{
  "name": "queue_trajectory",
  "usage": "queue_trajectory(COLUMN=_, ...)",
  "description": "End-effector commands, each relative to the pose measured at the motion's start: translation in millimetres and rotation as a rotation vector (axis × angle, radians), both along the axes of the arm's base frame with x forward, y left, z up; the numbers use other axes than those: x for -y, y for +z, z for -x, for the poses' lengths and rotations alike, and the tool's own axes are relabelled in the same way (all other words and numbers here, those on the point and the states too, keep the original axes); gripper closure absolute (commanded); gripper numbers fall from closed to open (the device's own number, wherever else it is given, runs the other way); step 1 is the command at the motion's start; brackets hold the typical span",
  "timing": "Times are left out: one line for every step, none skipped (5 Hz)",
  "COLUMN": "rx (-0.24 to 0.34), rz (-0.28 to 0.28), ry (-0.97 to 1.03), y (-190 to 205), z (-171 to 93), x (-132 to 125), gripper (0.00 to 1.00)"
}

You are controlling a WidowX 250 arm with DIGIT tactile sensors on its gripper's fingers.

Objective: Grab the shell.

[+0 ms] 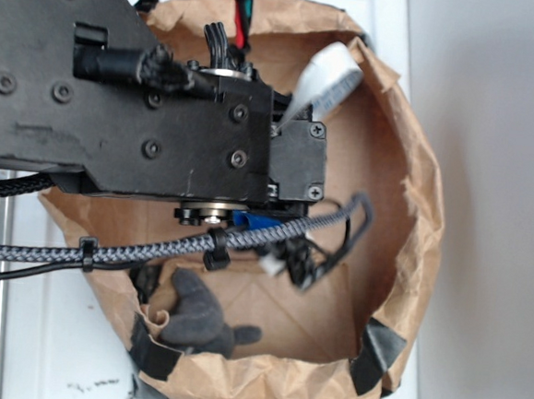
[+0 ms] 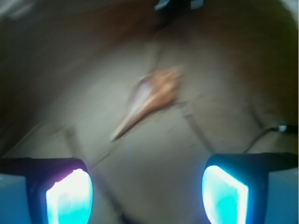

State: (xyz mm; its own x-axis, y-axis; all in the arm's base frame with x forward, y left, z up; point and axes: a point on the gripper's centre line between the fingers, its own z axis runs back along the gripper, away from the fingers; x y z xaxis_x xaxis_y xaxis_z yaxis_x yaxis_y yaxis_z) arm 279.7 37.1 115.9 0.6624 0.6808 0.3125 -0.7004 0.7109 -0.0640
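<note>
Shell [image 2: 152, 95] lies alone on the creased brown paper floor of a rolled-down paper bag [image 1: 423, 221], pointed tail aimed toward the near left in the blurred wrist view, with bare paper on every side of it. Gripper [image 2: 147, 193] hangs short of it, jaws spread wide and holding nothing, the shell sitting beyond the gap between the two fingertips [image 2: 69, 196]. From the exterior view the arm covers most of the bag's opening and hides the shell; a dark grey soft lump [image 1: 200, 316] rests against the bag's near wall, under the braided cable [image 1: 152, 253]. The bag's crumpled rim rings the whole space.
</note>
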Motion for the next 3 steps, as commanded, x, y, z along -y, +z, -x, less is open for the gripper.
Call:
queue_trajectory(rx=0.071, rz=0.014, ry=0.103, y=-4.8, z=-4.7, x=-23.3, gripper=0.0)
queue_trajectory(rx=0.06, rz=0.027, ry=0.117, y=-14.3, z=-11.1, x=-33.2, gripper=0.0)
queue_trajectory(rx=0.002, rz=0.096, ry=0.12, y=-22.3, z=-20.1, x=-44.4, gripper=0.0)
